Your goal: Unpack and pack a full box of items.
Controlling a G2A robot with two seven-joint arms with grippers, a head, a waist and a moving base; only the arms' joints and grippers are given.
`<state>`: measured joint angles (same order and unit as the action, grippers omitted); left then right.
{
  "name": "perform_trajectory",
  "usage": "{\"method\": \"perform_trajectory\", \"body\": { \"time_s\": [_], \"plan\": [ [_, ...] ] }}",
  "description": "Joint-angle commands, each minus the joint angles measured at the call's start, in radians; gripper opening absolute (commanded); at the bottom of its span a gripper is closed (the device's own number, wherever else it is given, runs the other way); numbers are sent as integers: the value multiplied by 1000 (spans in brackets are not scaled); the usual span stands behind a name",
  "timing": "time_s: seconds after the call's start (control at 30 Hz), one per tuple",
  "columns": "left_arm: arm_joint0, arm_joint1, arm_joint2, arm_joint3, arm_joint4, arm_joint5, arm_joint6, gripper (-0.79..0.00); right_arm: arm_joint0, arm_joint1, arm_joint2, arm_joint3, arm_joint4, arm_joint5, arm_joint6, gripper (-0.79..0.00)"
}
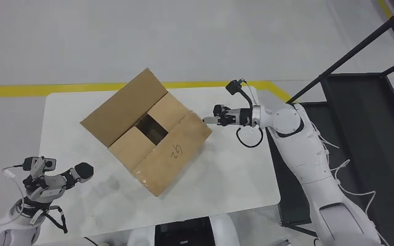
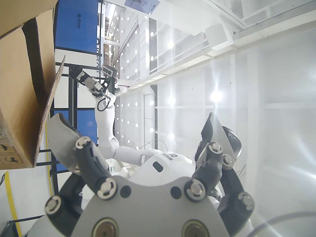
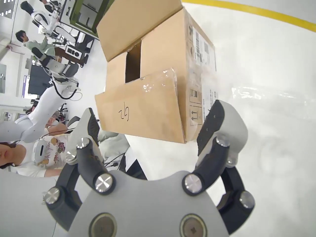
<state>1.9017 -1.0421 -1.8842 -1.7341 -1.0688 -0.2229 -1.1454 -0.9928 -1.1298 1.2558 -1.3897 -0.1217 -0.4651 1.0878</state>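
**Q:** What carries everything?

**Me:** The white surface point(image 1: 234, 178). The box point(image 1: 129, 147) is on it, turned cornerwise to me, and it is by far the biggest thing there.

**Q:** Is the box open?

**Me:** Partly. The long flap point(image 1: 126, 104) on its far side is swung outward. The long flap point(image 1: 178, 150) on its near side, which has a handwritten mark, is spread outward too. The two short flaps are folded down over the top with a dark gap point(image 1: 151, 127) between them. (I cannot tell what lies inside through that gap.)

**Q:** Where are your right jaws?

**Me:** They are just beside the box, at the end of the marked flap, on the side towards my right arm point(image 1: 289, 123). They are spread wide. In the right wrist view the flap's edge point(image 3: 140, 134) shows between the two fingertips point(image 3: 212, 122), and nothing is pinched. I cannot tell whether a pad touches the cardboard.

**Q:** And the left jaws?

**Me:** They are off the opposite side of the box and clearly apart from it, on my left arm point(image 1: 49, 181). They are also spread and hold nothing. The left wrist view looks up past the fingertips point(image 2: 61, 134), with a cardboard wall of the box point(image 2: 17, 87) to one side.
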Motion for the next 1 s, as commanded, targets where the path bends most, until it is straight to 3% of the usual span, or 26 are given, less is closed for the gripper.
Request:
{"method": "perform_trajectory", "body": {
  "time_s": [0.0, 0.17, 0.43, 0.67, 0.73, 0.9, 0.97],
  "plan": [
    [0, 0, 0, 0, 0, 0, 0, 0, 21, -2, -21, 26, -17, -5, -10, 0],
    [0, 0, 0, 0, 0, 0, 0, 0, 20, -7, -56, 71, -98, -1, -111, 0],
    [0, 0, 0, 0, 0, 0, 0, 0, -64, 14, -51, 11, -142, -23, -46, 0],
    [0, 0, 0, 0, 0, 0, 0, 0, -205, 39, -2, -147, -66, -27, 6, 0],
    [0, 0, 0, 0, 0, 0, 0, 0, -223, 44, 25, -173, -92, -15, -45, 0],
    [0, 0, 0, 0, 0, 0, 0, 0, -205, 35, 28, -167, -283, 43, -347, 0],
    [0, 0, 0, 0, 0, 0, 0, 0, -186, 28, 2, -152, -265, 51, -374, 0]
  ]
}}
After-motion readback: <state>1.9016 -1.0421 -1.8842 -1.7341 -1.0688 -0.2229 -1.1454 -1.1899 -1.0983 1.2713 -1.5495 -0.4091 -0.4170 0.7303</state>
